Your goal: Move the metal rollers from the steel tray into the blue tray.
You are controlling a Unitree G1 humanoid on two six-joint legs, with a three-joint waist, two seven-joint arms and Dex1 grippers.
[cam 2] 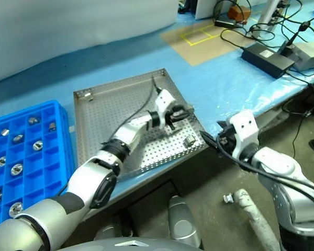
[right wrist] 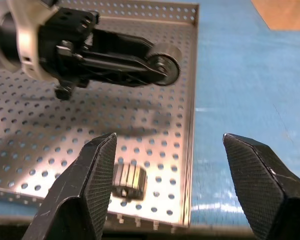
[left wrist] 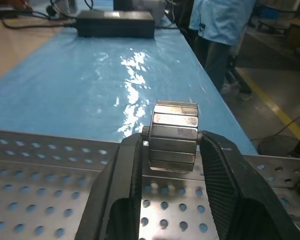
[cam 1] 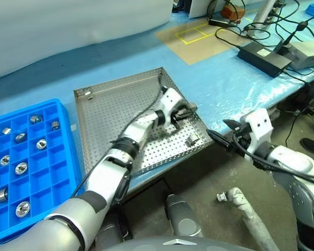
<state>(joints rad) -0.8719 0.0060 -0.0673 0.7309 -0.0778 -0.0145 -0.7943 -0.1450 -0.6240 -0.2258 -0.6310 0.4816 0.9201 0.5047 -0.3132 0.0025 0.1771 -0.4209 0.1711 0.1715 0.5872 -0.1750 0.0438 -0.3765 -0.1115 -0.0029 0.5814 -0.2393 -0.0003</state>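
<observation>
Blue-covered workbench, steel tray (cam 1: 104,112) beside blue tray (cam 1: 52,172). Nine metal rollers (cam 1: 21,168) already seated in blue tray compartments; two rollers (right wrist: 129,182) left lying near steel tray corners. Left gripper (left wrist: 171,165) clamped on a roller (left wrist: 174,135) above steel tray; right gripper (right wrist: 167,175) spread wide, empty, near a lying roller.

Silver perforated steel tray (cam 1: 110,112); bright blue gridded tray (cam 1: 55,172); shiny silvery rollers (cam 1: 21,168)
</observation>
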